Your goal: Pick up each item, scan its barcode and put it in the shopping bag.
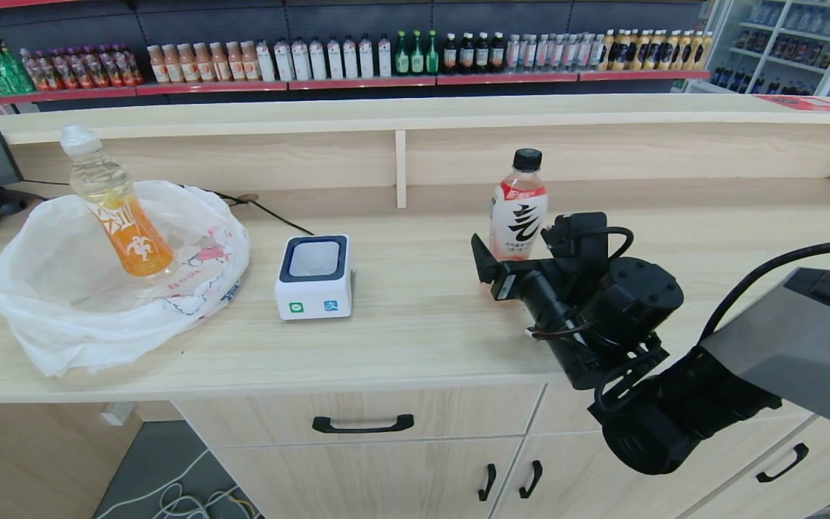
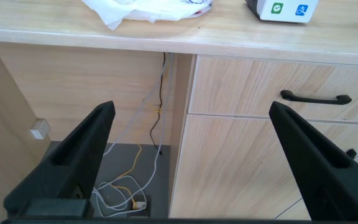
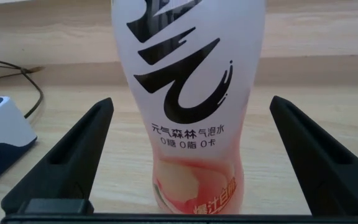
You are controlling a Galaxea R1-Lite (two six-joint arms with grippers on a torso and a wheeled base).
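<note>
Right gripper (image 3: 191, 102): jaws wide open, straddling the upright pink bottle (image 1: 518, 213) without touching it; bare counter (image 1: 422, 317) around. Left gripper (image 2: 191, 106): jaws wide, empty, in front of the counter edge. Orange bottle (image 1: 116, 209) leans in the shopping bag (image 1: 40, 303).

I count two drink bottles, one orange-labelled bottle (image 1: 116, 205) and one pink-and-white bottle (image 1: 518, 209), plus one white shopping bag (image 1: 40, 288) and one barcode scanner (image 1: 313, 277).

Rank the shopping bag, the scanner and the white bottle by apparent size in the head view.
Shopping bag, clearly largest.
Scanner and white bottle: too close to rank; right gripper hides the bottle's base.
</note>
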